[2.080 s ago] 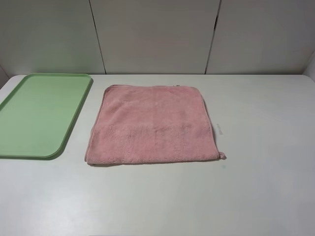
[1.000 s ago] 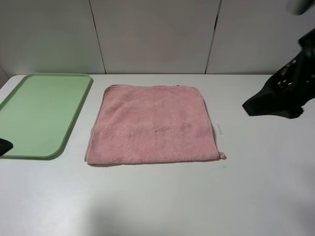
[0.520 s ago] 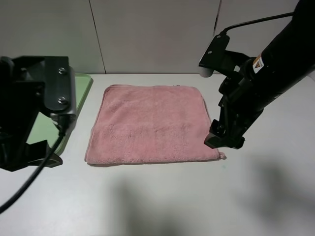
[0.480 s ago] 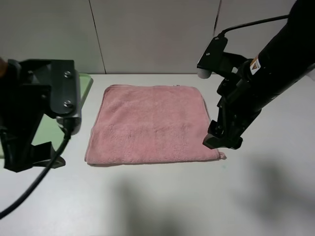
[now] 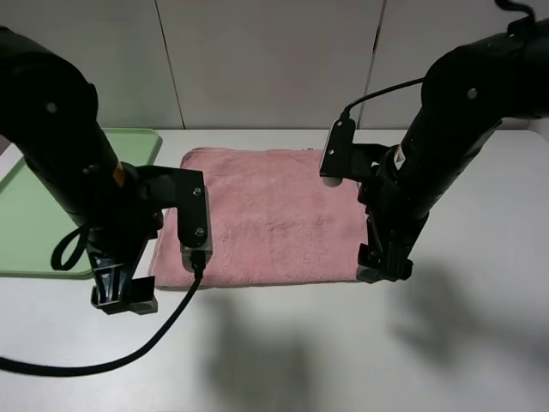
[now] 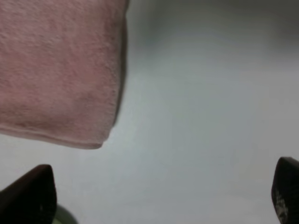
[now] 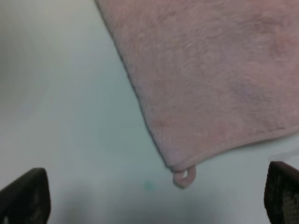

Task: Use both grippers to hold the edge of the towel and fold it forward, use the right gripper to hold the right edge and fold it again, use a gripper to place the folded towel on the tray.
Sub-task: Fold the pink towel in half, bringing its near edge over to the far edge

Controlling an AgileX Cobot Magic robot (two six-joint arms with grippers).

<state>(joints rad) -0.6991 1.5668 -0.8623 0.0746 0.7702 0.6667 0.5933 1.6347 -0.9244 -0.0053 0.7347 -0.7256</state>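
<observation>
I see a white table (image 5: 480, 360) whose far edge meets a grey panelled wall (image 5: 266, 60) with dark vertical seams (image 5: 169, 64).

High view overlooks table (image 5: 343, 360); wrist views closely face towel (image 5: 266, 215).

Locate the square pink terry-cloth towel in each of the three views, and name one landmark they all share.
Exterior high: the pink terry-cloth towel lies flat mid-picture on the white table, beside the light-green plastic tray.
Left wrist: one plain rounded corner of it shows.
Right wrist: the corner bearing the small loop shows.
Shared landmark: the white table under the towel, seen in all three.
</observation>
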